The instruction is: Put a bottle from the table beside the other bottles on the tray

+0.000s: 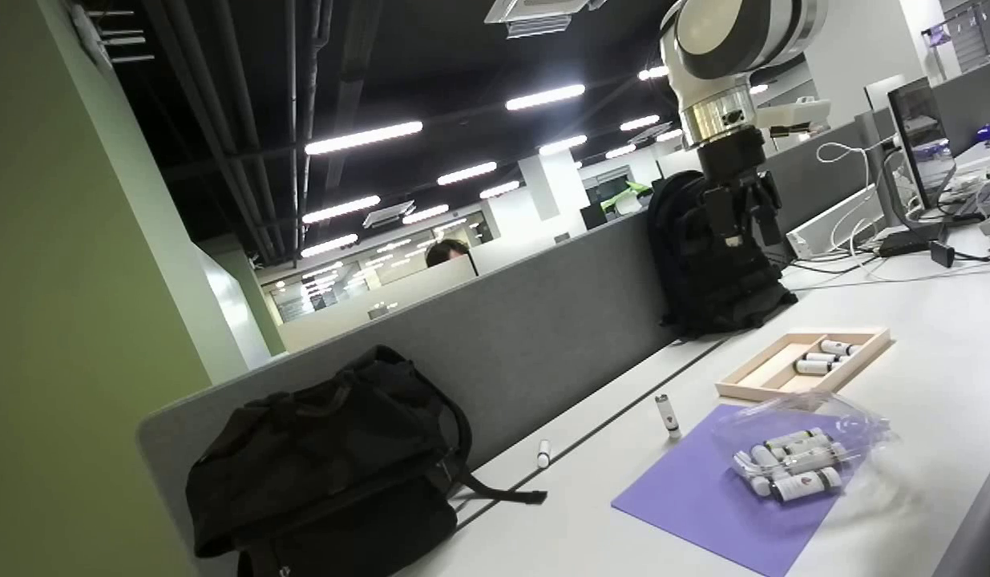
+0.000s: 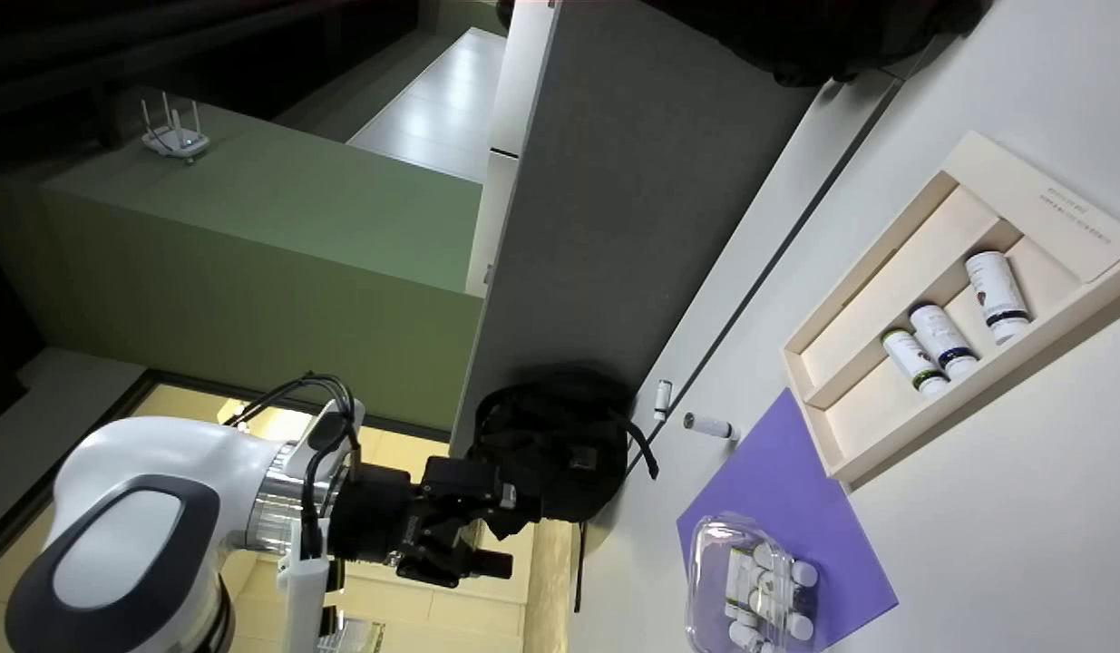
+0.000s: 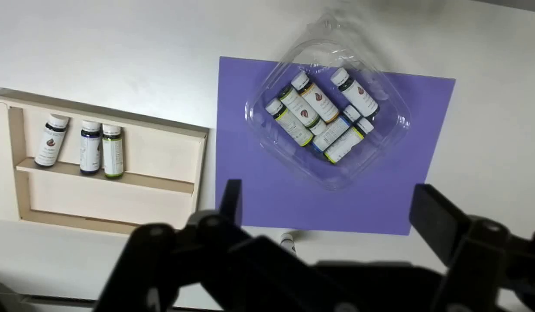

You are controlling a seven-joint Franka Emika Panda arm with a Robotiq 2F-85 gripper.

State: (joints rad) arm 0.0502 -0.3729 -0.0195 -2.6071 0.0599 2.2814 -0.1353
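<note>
Towards the grey-panelled edge of the pale desk (image 1: 943, 344), lower the black two-fingered gripper (image 3: 328, 201), wide-jawed and empty, squarely around the slim white vial (image 1: 667, 417) standing there, likely target; pinch mid-body, then lay beside the white-labelled vials (image 3: 90, 151) in the light-wood tray (image 3: 159, 152).

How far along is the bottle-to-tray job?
Done: three bottles lie in the tray; can't tell whether this run put any there.
In hand: nothing; the gripper is open and empty, up above the table.
Left: the whole transfer, likely grasping the loose bottle by the purple mat and laying it beside those three.
</note>
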